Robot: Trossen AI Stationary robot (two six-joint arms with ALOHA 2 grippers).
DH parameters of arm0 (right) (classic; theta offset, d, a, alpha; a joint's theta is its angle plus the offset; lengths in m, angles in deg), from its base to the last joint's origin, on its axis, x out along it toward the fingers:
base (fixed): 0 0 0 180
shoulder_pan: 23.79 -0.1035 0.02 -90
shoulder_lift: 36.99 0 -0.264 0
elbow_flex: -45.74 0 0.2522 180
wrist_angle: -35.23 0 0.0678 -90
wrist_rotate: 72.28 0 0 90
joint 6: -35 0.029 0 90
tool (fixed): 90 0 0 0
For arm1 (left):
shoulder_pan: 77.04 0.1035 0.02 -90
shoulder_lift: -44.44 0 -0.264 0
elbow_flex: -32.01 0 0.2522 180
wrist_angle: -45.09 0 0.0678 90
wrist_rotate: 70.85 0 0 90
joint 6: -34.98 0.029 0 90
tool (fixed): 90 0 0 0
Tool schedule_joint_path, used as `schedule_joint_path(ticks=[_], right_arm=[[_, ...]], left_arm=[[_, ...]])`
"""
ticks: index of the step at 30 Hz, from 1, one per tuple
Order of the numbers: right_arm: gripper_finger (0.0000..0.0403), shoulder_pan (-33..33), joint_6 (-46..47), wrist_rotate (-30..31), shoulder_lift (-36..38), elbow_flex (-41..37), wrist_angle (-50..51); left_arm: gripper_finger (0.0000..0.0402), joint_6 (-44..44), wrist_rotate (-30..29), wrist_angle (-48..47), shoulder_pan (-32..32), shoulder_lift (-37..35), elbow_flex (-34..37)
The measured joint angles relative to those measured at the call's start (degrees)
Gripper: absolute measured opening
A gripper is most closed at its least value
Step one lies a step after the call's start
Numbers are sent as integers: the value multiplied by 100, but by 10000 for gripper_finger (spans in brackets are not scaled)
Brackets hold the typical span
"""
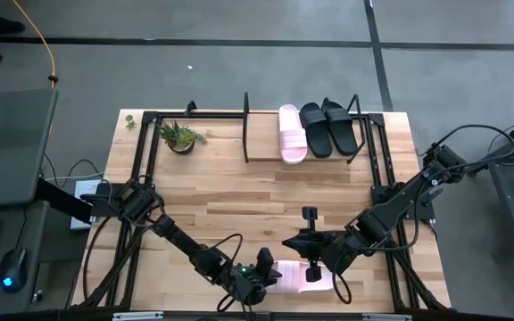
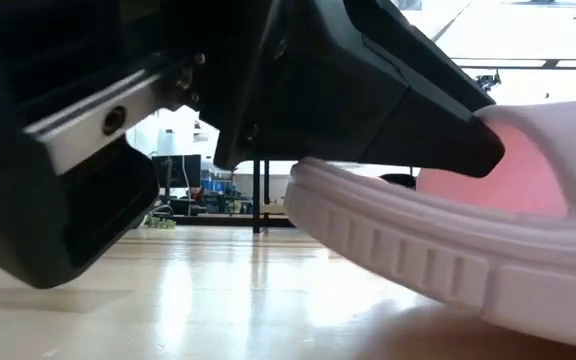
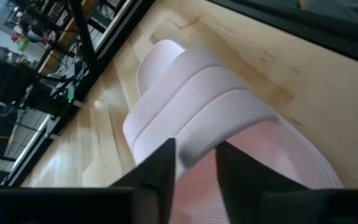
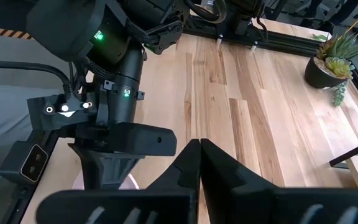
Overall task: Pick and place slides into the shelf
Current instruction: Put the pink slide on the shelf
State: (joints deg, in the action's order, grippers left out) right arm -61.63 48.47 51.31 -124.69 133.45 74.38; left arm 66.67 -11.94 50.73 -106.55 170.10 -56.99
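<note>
Pale pink slide (image 3: pixel 191 112): tilted, one end raised off the table, at the near table edge, well apart from the shelf (image 1: pixel 257 134), opposite side of the table. Shelf already holding one pink slide (image 1: pixel 293 134) and two black slides (image 1: pixel 327 127).

Left gripper (image 3: pixel 194 165): fingers narrow, straddling the strap's edge; firm grip not confirmed. Right gripper (image 4: pixel 199 155): fingers pressed shut, empty, hanging just beside the pink slide.

Handling, as judged: light moulded foam, soft, slightly springy, matte, not fragile. Best hold: across the wide strap, near its middle, to limit tilting.
</note>
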Motion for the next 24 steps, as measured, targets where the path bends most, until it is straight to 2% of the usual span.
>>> schedule_joint_path(ticks=[6,14,24], right_arm=[[1,0,0,0,0,0,2],[1,0,-2,0,0,0,2],[1,13,-90,87,0,0,2]], left_arm=[[10,147,110,2,-9,0,0],[4,146,-73,-4,-11,0,0],[1,154,-772,-231,-17,0,0]])
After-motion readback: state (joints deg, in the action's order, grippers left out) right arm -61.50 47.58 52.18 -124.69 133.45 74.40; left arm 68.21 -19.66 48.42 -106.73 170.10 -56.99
